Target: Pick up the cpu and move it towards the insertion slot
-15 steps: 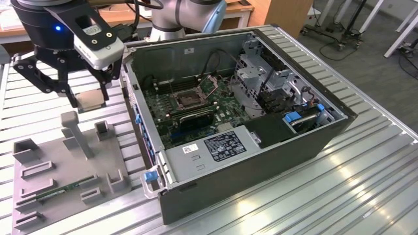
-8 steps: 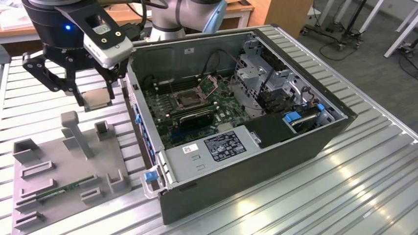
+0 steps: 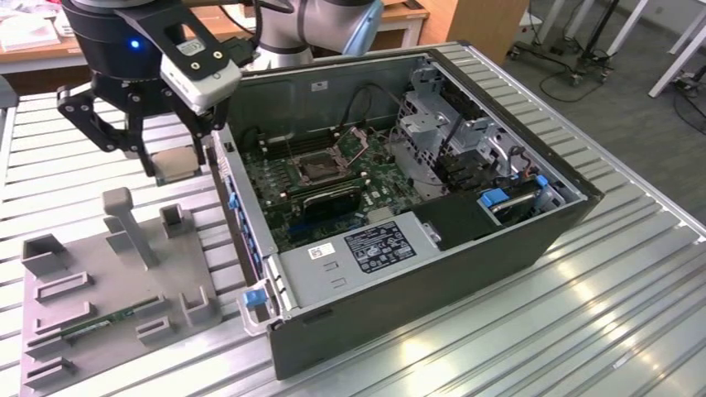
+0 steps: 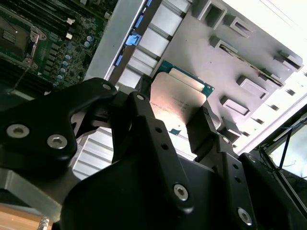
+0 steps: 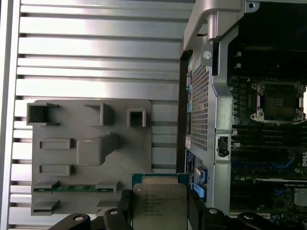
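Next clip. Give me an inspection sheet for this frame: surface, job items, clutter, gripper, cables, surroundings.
Surface: slatted metal table carrying an open computer case and a grey tray.
Job's things: cpu held in the air between the tray and the case, outside the case; insertion slot on the motherboard, its dark centre empty.
Clutter: green memory stick lying in the tray.
Grippers: gripper with jaws shut on the cpu's edges.
Cables: black cables looped inside the case, off the slot.
Surroundings: wooden desk; wheeled stands on the floor.
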Controlling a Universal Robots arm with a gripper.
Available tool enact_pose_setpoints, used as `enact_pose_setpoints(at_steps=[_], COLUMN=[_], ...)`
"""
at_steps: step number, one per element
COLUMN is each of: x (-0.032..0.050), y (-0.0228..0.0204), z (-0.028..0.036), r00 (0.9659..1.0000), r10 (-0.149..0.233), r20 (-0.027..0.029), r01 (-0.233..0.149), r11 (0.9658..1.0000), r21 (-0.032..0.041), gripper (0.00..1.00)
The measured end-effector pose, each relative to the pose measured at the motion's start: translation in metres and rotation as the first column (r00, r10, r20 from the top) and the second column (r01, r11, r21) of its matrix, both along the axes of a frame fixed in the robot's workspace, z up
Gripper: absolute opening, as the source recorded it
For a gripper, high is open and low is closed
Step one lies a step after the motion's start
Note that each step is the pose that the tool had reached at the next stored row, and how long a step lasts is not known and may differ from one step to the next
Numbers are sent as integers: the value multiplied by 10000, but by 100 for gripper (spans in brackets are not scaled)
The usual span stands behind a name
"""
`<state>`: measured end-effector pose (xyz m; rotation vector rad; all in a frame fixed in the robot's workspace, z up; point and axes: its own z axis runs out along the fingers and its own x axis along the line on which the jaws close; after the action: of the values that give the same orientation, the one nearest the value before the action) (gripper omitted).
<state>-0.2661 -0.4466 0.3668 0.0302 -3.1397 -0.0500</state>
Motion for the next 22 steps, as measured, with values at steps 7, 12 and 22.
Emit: enact_pose_setpoints(at_steps=[7,12,22], x=[114,192,348], y=[0,0,0], z=[0,0,0], r00=[10000,10000,10000], r10=[1,1,1], r20=[0,0,0], r01=[-1,-1,-1], r11=[10000,10000,10000], r21=[0,0,0], gripper=[54,54,54])
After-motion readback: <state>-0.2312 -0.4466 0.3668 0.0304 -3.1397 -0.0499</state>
